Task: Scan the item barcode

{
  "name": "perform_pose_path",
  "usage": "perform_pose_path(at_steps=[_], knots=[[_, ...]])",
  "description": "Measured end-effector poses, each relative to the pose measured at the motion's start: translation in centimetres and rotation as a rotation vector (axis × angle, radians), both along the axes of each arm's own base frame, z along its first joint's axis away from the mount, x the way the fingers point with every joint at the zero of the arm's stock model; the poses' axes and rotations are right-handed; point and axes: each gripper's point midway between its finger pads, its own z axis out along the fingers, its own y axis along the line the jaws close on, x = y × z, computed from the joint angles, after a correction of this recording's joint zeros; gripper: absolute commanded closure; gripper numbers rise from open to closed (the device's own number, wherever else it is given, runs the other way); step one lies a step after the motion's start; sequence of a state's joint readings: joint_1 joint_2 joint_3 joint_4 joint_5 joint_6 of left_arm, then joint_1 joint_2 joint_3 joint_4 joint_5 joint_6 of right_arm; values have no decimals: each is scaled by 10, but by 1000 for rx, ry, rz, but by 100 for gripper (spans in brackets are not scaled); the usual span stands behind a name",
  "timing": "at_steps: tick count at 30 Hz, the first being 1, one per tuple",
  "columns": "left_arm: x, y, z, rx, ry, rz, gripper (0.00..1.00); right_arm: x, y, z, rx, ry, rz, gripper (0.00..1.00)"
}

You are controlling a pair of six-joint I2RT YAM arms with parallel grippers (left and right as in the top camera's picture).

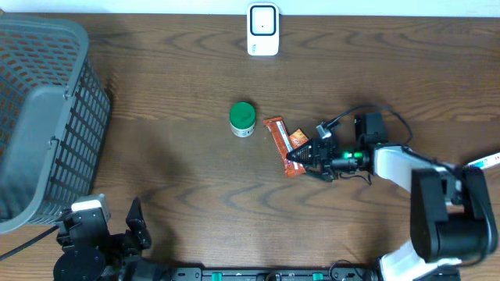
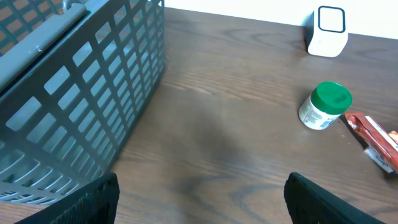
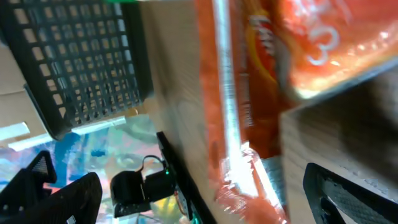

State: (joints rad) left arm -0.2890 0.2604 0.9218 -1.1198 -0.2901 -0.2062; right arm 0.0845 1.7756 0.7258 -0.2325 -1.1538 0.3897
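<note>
— Right gripper (image 1: 306,156), seen from overhead: where does it stand?
— Centre right of the frame, jaws wide apart, with its tips at the lower end of the orange snack packet (image 1: 281,143). Whether they touch it I cannot tell. A green-lidded jar (image 1: 242,119) stands just left of the packet, a white scanner (image 1: 263,30) sits at top centre, and a grey basket (image 1: 47,117) fills the left edge.
— And the left gripper (image 1: 134,226)?
— Lower left corner, beside the basket and well apart from the packet. Its arm is cut off by the bottom edge.
— The left wrist view?
— Its two dark fingers (image 2: 93,199) show only along the bottom edge. They are spread wide, with only bare table (image 2: 217,143) between them. The basket (image 2: 74,93) is upper left, the scanner (image 2: 328,30) upper right, the jar (image 2: 324,106) at the right. The packet (image 2: 373,140) is cut off by the right edge.
— The right wrist view?
— Turned sideways and blurred. A second packet fills the upper right; the first fills the middle, lying between two spread fingers (image 3: 354,193) at the bottom. Its print is too smeared to read. The basket (image 3: 81,62) shows upper left, far off.
</note>
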Motion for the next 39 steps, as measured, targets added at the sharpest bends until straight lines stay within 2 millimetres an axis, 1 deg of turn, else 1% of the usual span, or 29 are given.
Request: perform_pose_path(at_steps=[3,8,12,14,20,24,26,28,29,30,31,34,39], knots=[[0,0,0,0,0,0,15,0,3,-16,13,36,3,9],[0,0,0,0,0,0,15,9,8,-20,82,18,7,20],[0,0,0,0,0,0,14,13,9,-20,89,12,-1,23],[0,0,0,0,0,0,15,16,9,-19,92,4,-7,26],[0,0,0,0,0,0,15,25,10,-18,86,5,-36,38],[0,0,0,0,0,0,15,28,18,-16,90,6,-34,49],[0,0,0,0,0,0,15,27,23,-14,92,13,-27,48],[0,0,0,0,0,0,15,25,29,-15,87,37,-23,44],[0,0,0,0,0,0,15,24,31,-16,83,46,-23,40],[0,0,0,0,0,0,15,22,34,-17,75,61,-23,34],[0,0,0,0,0,0,14,21,35,-18,69,76,-25,31],[0,0,0,0,0,0,15,18,37,-23,49,115,-35,31],[0,0,0,0,0,0,15,14,41,-26,33,171,-45,36]])
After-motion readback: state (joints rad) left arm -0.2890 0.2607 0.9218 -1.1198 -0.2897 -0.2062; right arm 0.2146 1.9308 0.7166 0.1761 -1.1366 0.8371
